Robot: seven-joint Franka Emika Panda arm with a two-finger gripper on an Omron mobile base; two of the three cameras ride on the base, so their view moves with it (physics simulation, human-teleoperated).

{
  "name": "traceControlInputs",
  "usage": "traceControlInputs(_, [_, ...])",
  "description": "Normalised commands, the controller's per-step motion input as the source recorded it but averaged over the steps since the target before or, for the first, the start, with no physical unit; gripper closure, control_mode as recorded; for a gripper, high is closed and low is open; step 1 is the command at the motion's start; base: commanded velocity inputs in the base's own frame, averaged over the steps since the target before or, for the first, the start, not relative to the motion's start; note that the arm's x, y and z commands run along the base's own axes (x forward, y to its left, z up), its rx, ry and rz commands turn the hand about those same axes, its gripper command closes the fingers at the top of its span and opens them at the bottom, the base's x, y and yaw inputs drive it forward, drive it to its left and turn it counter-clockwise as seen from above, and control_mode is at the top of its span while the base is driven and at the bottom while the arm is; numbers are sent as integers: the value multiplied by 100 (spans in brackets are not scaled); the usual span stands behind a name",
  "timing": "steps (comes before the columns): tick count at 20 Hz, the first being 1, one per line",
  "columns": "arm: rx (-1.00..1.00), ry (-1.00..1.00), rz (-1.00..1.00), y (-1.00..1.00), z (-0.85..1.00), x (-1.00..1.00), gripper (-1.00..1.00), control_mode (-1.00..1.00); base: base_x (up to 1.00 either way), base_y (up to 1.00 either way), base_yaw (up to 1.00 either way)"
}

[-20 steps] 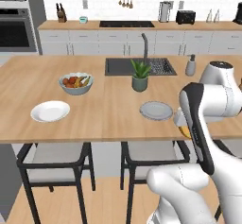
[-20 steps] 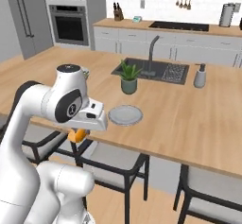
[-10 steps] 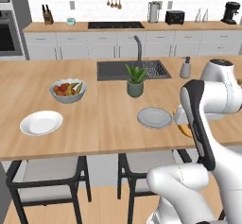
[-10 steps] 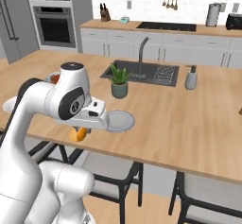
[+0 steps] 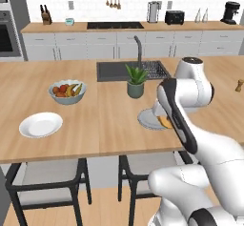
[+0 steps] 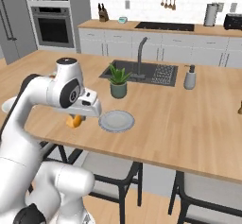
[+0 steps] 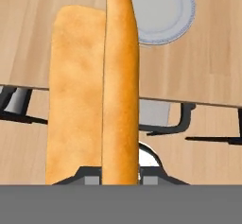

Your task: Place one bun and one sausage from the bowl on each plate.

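Note:
My gripper (image 6: 77,118) is shut on a long golden bun (image 6: 73,121), held over the near edge of the wooden island. In the hand view the bun (image 7: 94,90) rises in front of the camera and my fingertips show on either side of it. A pale grey plate (image 6: 116,121) lies bare just to the right of the bun; from the left side the same plate (image 5: 147,119) sits partly behind my arm, with the bun (image 5: 166,122) at its near rim. It also lies beyond the bun's tip as plate (image 7: 163,12). A second white plate (image 5: 41,124) lies bare at the island's left. The bowl is in view; the sausage is not clearly seen.
A white fruit bowl (image 5: 67,91) stands left of centre. A potted plant (image 5: 136,81) sits just behind the near plate, in front of the sink (image 5: 131,70). A soap dispenser (image 6: 190,78) stands further right. Stools (image 5: 45,187) are tucked under the island's front edge.
The whole scene has shifted in both base views, so the base has driven; the grey plate now lies closer to my hand. The bun stays in the shut gripper.

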Motion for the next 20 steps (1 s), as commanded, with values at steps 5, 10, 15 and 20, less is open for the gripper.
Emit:
traceControlInputs(5, [0,18,0,16,0,100,100,-100,0,0,0])
traceControlInputs(10, [0,43,-2,-17,-9,99,100,-100,0,0,0])
traceControlInputs(15, [0,25,0,-10,-96,63,100,-100,0,0,0])
traceControlInputs(20, [0,2,0,-7,-76,92,100,-100,0,0,0])
